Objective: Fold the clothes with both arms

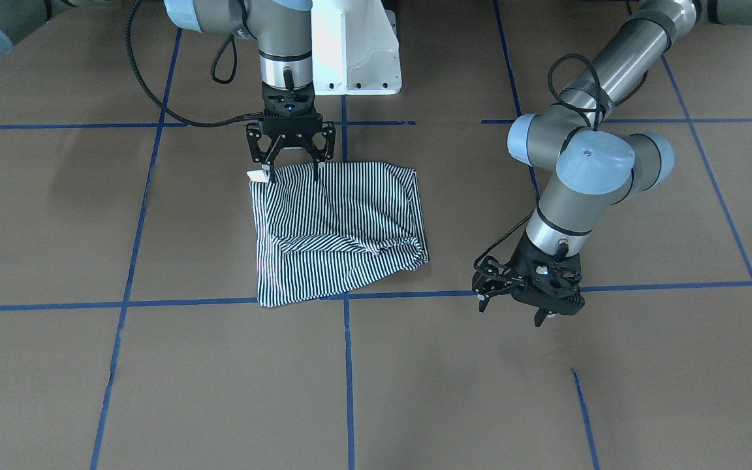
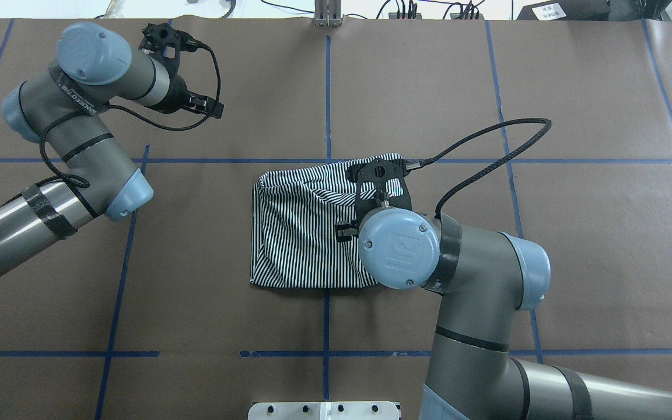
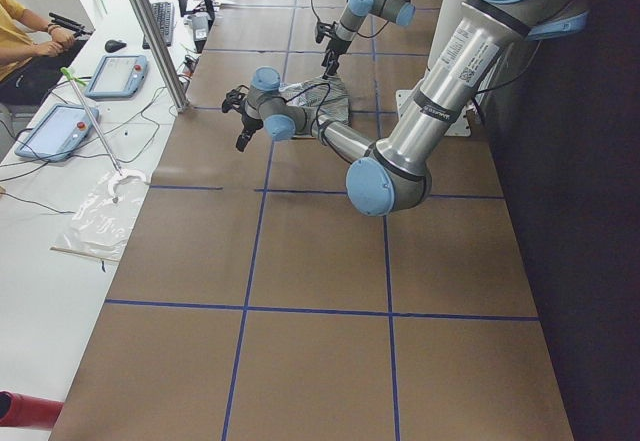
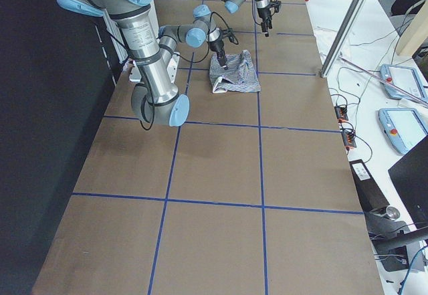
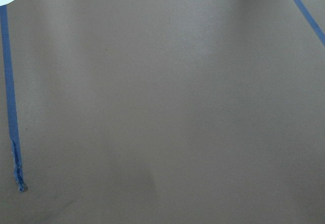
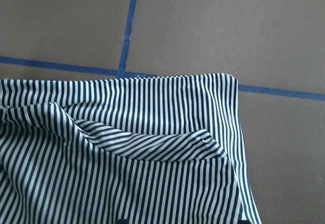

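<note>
The shirt (image 1: 343, 228) lies in the middle of the table (image 1: 154, 405), already down to a rough square, though it's far from flat: a lumpy ridge runs across it and one side bunches where the layers meet. My right gripper (image 1: 292, 172) points straight down at the edge nearest the robot's base (image 1: 356, 52), jaws wide apart, with both fingertips (image 1: 266, 173) well above the cloth and a small pale scrap showing by one of them. The right wrist view shows a clean folded corner and a crease just inside it. The left gripper (image 1: 510, 313) is well apart from the shirt, tilted over bare table beside a blue tape line (image 1: 676, 284), its jaws apart too and nothing in them; its wrist camera sees brown surface, blue tape and a white edge. I judge we're late in the fold, either about to take this near edge or just after letting it go, and I can't tell which. If another fold is due, I'd need the right jaws to pinch all the layers and the left arm to come in to the matching corner, so the edge lifts evenly.
</note>
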{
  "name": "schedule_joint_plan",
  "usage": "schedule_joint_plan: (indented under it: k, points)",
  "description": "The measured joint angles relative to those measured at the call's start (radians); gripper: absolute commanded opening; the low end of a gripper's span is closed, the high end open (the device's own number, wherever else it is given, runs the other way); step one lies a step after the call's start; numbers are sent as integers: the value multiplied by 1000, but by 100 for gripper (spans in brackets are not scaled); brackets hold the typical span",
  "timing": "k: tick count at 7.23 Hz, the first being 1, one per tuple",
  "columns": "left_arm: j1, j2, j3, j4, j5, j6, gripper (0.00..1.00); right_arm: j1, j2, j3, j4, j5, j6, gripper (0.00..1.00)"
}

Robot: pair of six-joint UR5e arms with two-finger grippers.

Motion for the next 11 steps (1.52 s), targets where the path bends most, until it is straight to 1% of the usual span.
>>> schedule_joint_plan:
  k: [1, 3, 9, 10, 11]
  points:
    - [1, 0, 1, 0, 0, -1, 100, -12, -22, 16, 5, -7, 3, 78]
    - [1, 0, 1, -1, 0, -1, 100, -43, -44, 16, 9, -17, 6, 78]
    - [2, 0, -1, -2, 0, -10, 100, -61, -61, -66, 16, -30, 6, 78]
    - [2, 0, -1, -2, 0, -11, 100, -61, -61, -92, 49, -34, 10, 78]
    - [2, 0, -1, -2, 0, -11, 100, -60, -61, -132, 120, -36, 12, 78]
